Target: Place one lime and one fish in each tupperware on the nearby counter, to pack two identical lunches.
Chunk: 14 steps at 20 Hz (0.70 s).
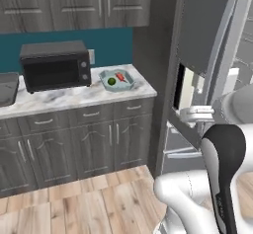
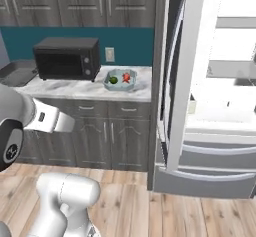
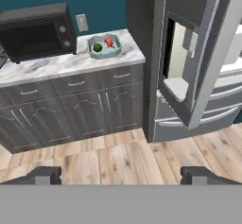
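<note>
Dark grey tupperware (image 1: 7,88): cut off by the left edge of the left base view; contents not visible. In the right base view its left part is cut off by the view's edge. Microwave (image 3: 37,33): left end cut by the hand view's edge. Lime (image 1: 111,81) and red-orange fish (image 1: 120,77) in the teal tupperware (image 1: 129,76): too small for surface detail. Open fridge door (image 2: 186,71): top cut off in all 3 views; fridge shelf contents washed out and illegible.
</note>
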Available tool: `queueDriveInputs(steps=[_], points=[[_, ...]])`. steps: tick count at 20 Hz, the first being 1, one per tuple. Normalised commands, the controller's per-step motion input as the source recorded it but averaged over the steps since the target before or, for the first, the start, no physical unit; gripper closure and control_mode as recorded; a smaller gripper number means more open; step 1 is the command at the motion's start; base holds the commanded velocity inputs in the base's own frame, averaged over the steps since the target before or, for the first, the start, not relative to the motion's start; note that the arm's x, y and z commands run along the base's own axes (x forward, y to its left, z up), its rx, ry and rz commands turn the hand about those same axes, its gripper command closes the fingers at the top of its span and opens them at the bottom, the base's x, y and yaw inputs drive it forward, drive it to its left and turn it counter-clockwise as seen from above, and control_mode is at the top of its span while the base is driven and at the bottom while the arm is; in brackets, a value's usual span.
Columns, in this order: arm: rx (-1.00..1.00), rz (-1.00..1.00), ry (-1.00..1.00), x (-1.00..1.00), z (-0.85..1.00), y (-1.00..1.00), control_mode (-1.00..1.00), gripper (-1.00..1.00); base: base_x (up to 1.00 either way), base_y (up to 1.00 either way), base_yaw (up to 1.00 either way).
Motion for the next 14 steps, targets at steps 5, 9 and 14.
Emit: queueDriveInputs(steps=[5,9,14], points=[[0.00,0.00,0.00,0.00,0.00,0.00,1.00,-1.00,-0.36,-0.85,0.03],[0.00,0.00,0.00,0.00,0.00,0.00,1.00,-1.00,-0.11,-1.00,0.05],[0.00,0.00,0.00,0.00,0.00,0.00,1.00,-1.00,0.00,-1.00,0.05]])
